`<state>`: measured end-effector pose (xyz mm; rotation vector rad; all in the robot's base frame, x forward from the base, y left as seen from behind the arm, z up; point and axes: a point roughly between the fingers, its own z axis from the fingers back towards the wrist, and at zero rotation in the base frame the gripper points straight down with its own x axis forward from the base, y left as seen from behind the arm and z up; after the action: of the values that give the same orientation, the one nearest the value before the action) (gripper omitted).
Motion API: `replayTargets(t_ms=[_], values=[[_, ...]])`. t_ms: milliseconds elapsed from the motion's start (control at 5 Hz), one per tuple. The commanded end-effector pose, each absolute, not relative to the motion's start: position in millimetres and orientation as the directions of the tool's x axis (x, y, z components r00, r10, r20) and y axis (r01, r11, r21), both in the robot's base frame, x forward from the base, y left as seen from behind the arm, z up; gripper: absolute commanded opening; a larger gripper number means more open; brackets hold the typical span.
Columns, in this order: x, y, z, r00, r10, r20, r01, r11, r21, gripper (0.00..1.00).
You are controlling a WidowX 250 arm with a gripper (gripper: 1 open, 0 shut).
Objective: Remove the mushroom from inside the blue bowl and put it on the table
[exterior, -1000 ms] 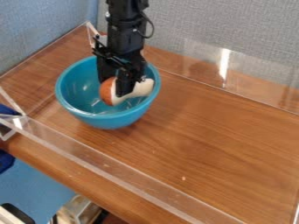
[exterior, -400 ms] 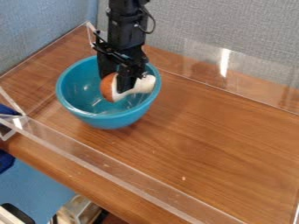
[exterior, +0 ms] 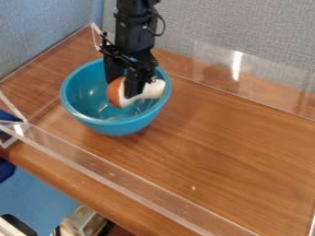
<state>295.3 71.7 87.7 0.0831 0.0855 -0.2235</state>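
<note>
A glossy turquoise blue bowl (exterior: 92,106) stands at the back left of the wood-grain table (exterior: 234,138). My black gripper (exterior: 131,89) reaches straight down into the bowl's right side. It is shut on the mushroom (exterior: 118,92), whose orange-brown cap shows left of the fingers and whose white stem (exterior: 151,89) sticks out to the right near the rim. The mushroom hangs inside the bowl, about level with the rim.
Low clear acrylic walls (exterior: 147,180) edge the table on all sides. A blue-grey wall rises behind. The wood surface stretches out to the right and in front of the bowl.
The gripper and mushroom have crept up very slightly inside the bowl; the bowl has also shifted slightly to the right.
</note>
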Motion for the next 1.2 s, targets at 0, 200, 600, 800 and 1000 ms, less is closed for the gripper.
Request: replayTargets(t_ms=[0, 200, 600, 800, 1000], values=[[299.2, 67.6, 111.4, 0.974, -0.225, -0.022, 0.227, 0.968, 0.107, 0.00], [299.3, 67.2, 111.5, 0.974, -0.225, -0.022, 0.226, 0.968, 0.109, 0.00], [299.3, 65.5, 113.2, 0.974, -0.225, -0.017, 0.225, 0.968, 0.107, 0.00], [299.3, 64.6, 114.0, 0.974, -0.225, -0.015, 0.225, 0.969, 0.106, 0.00], [299.3, 63.8, 114.7, 0.974, -0.224, -0.012, 0.224, 0.969, 0.106, 0.00]])
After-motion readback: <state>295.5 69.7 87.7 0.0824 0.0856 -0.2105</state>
